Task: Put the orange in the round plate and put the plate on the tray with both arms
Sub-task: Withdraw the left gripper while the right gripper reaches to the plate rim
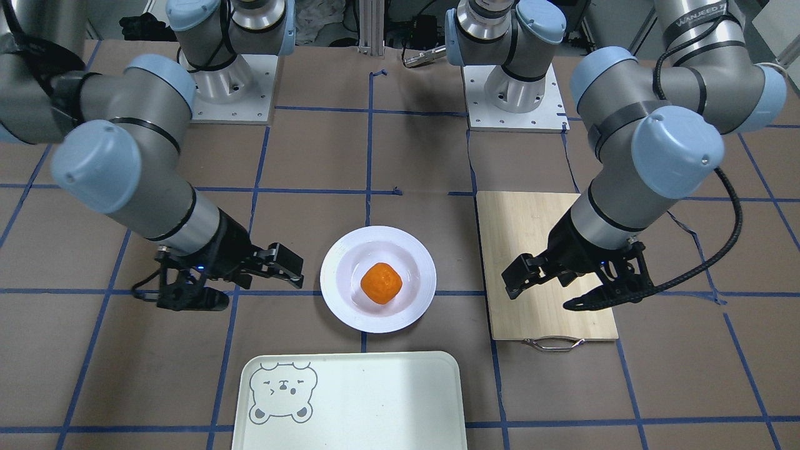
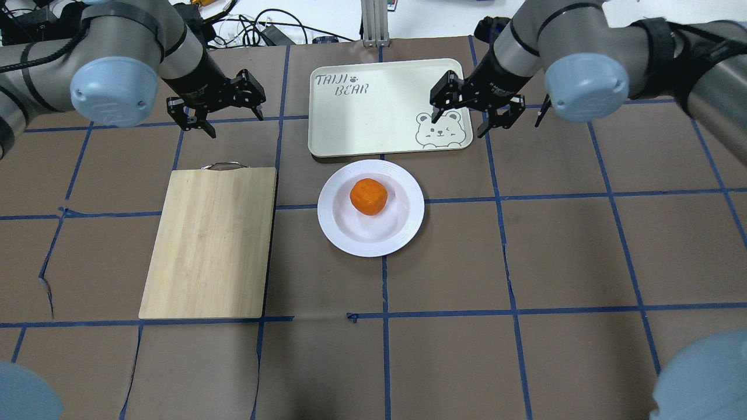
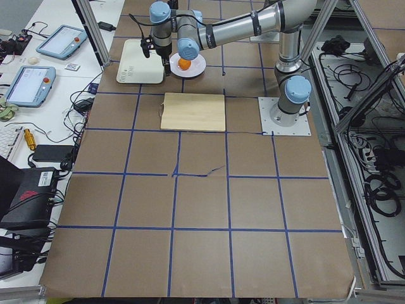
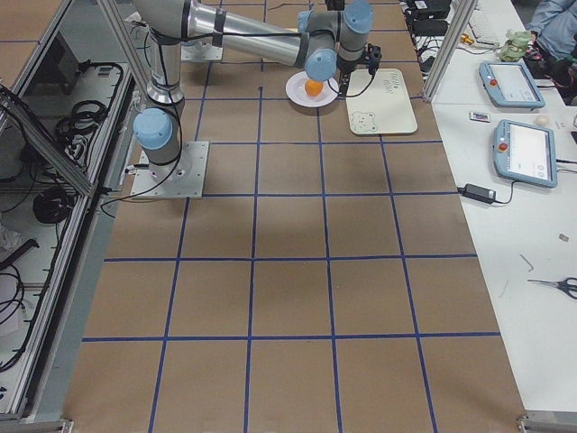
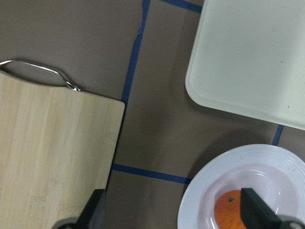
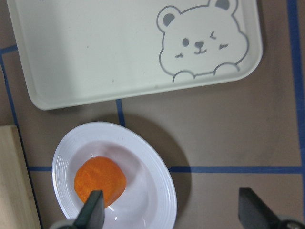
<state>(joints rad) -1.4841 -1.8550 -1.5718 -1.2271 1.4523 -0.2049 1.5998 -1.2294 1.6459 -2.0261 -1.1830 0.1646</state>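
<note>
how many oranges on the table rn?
1. The orange lies in the middle of the plate, which stands on the table beside the tray, not on it. No others show in any view.

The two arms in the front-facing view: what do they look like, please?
The left arm and the right arm are silver-grey tubes with light-blue joint caps. The left pincer and the right pincer are black, with two fingers. A black ribbed cable loops along the left arm.
</note>
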